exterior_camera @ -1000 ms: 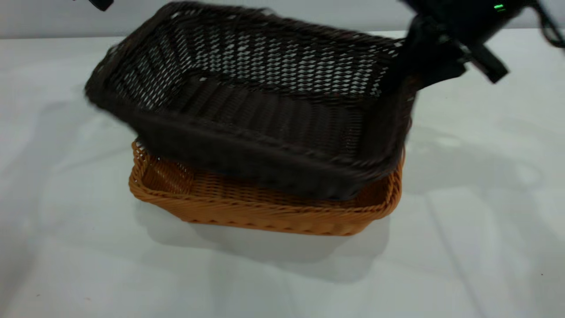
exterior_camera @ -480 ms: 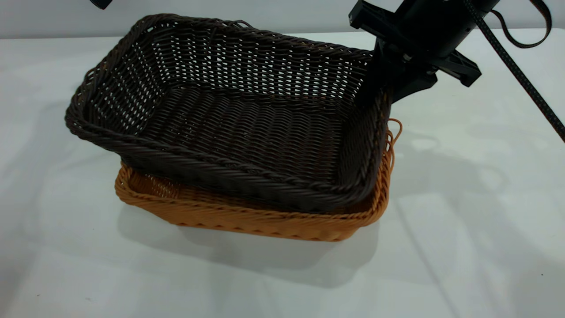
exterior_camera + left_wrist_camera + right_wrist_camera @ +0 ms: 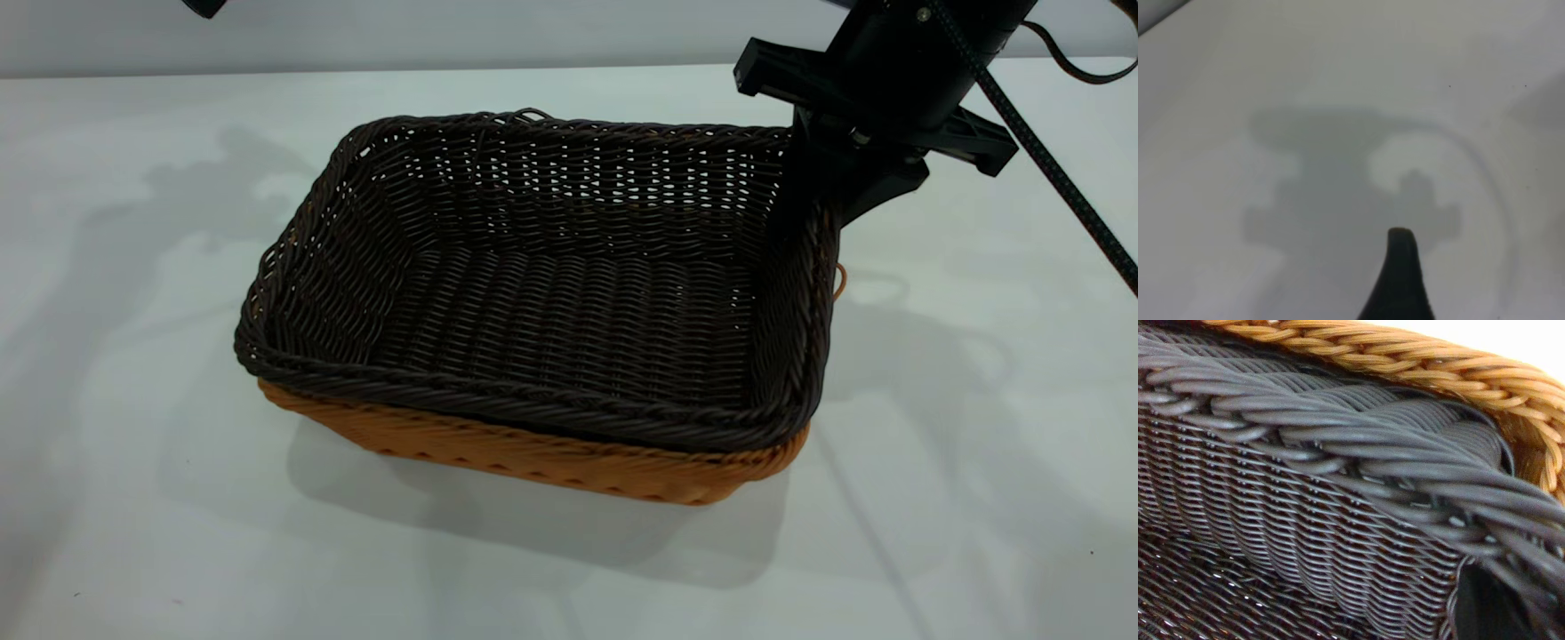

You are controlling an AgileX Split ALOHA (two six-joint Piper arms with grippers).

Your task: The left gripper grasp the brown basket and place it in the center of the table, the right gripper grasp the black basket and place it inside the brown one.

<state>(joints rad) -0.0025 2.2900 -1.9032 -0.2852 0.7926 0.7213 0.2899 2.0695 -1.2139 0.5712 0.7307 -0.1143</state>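
The black basket sits nested inside the brown basket, and only the brown basket's front wall and a right loop handle show beneath it. Both stand near the middle of the table. My right gripper is shut on the black basket's right rear rim. In the right wrist view one dark finger lies against the inside of the black wall, with the brown rim just outside. My left gripper is parked high at the far left, open and empty, with one finger over bare table.
The right arm's cable hangs down across the right rear of the table. Arm shadows fall on the tabletop left and right of the baskets.
The black basket came down from a tilted hold above the brown basket and now sits level inside it. The right gripper descended with it. The brown basket shifted slightly right.
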